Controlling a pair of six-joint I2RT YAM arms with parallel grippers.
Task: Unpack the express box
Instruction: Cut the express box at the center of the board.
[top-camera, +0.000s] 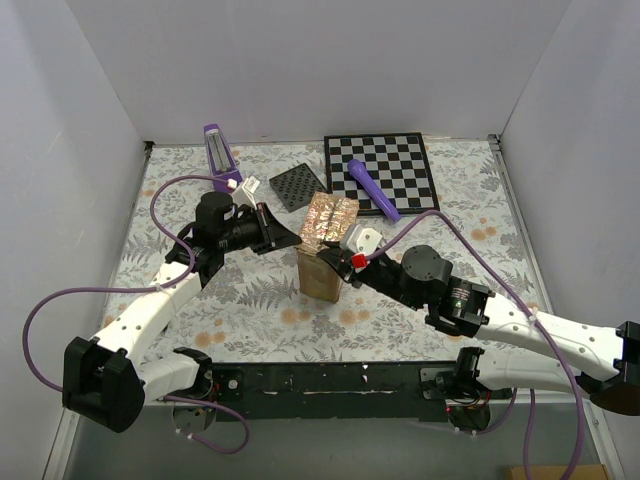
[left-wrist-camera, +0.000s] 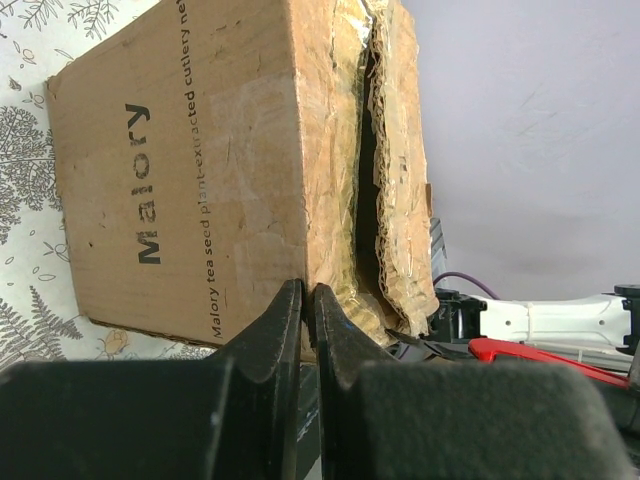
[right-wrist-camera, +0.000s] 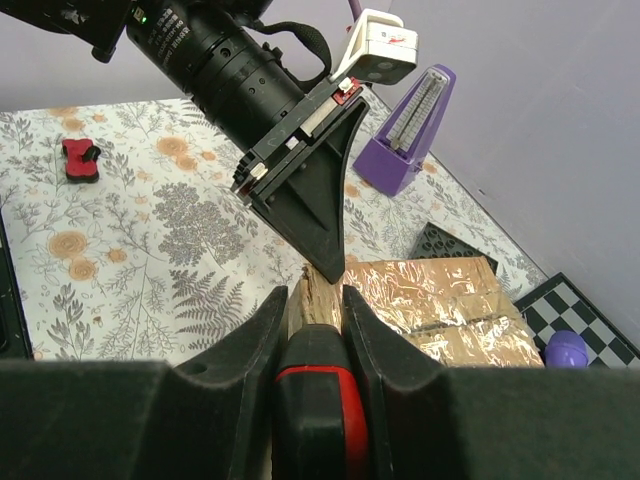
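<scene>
— Where is the express box (top-camera: 320, 275) to be found?
— At the centre of the top view. It is stood on the flowered table (top-camera: 250, 305) between the two arms' tools, and its taped flaps (top-camera: 330, 218) still lie across its top.
— What is held by the right gripper (right-wrist-camera: 315, 312)?
— A black and red cutting tool is clamped between its fingers, low in the centre of the right wrist view. The tool is probably held this way so that the taped top can be cut.
— And the left gripper (left-wrist-camera: 308, 300)?
— Its jaws are drawn nearly together, with only a thin slit seen between them. The tip is set against the box's edge beside the split seam, at the lower centre of the left wrist view. Whether any cardboard is caught in the slit cannot be told. So narrow a tip is judged suited to prying at the seam, so that the opening can be widened.
</scene>
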